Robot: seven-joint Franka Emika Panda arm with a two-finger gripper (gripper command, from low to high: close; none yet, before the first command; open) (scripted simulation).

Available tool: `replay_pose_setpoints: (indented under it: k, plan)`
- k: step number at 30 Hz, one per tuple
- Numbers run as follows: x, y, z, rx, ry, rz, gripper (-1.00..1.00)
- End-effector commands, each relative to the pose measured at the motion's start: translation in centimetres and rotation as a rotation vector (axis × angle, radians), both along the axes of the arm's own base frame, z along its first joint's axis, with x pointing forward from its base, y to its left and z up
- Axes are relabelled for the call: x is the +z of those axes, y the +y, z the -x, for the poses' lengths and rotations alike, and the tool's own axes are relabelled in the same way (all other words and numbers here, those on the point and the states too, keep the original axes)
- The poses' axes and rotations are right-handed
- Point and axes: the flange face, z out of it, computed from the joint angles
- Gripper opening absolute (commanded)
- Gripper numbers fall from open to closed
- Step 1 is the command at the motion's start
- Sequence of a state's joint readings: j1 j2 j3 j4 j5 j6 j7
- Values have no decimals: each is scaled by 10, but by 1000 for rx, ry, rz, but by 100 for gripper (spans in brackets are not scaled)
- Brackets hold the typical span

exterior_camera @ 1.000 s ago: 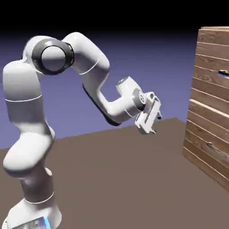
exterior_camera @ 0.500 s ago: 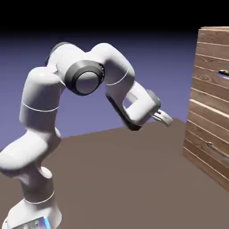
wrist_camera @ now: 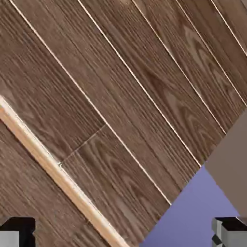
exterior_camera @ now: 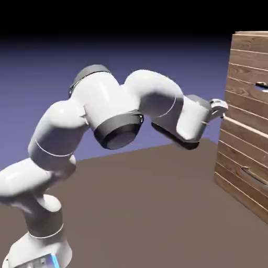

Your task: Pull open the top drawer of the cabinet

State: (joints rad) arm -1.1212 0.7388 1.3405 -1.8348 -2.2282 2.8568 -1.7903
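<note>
Swung rightward since the earlier frame, the white arm now brings its two-finger gripper (exterior_camera: 222, 107) just beside the tall brown plank cabinet (exterior_camera: 248, 57). Top drawer (exterior_camera: 251, 93) sits closed, its thin dark bar handle (exterior_camera: 260, 84) lying horizontal. Jaws spread wide, holding nothing.

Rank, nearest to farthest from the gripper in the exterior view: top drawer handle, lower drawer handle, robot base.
1. Small dark bar handle of the top drawer, up and right of the gripper.
2. Lower drawer's dark handle, below right.
3. White robot base, far lower left.

Top drawer (exterior_camera: 250, 89) sits closed in brown plank cabinet (exterior_camera: 246, 152).
</note>
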Motion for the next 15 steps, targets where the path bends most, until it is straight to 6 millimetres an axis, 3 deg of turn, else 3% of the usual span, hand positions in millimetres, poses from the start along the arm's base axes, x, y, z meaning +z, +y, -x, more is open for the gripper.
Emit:
replay_pose_setpoints:
  k: [1,6,11,12,15]
  plan:
    - [8,-10,-3,11,-40,45,0]
    - [51,-70,-14,18,-235,283,0]
    - [95,-145,-14,-48,-400,537,0]
    - [95,-145,-14,-48,-400,537,0]
    - [96,-146,-38,-49,-400,534,0]
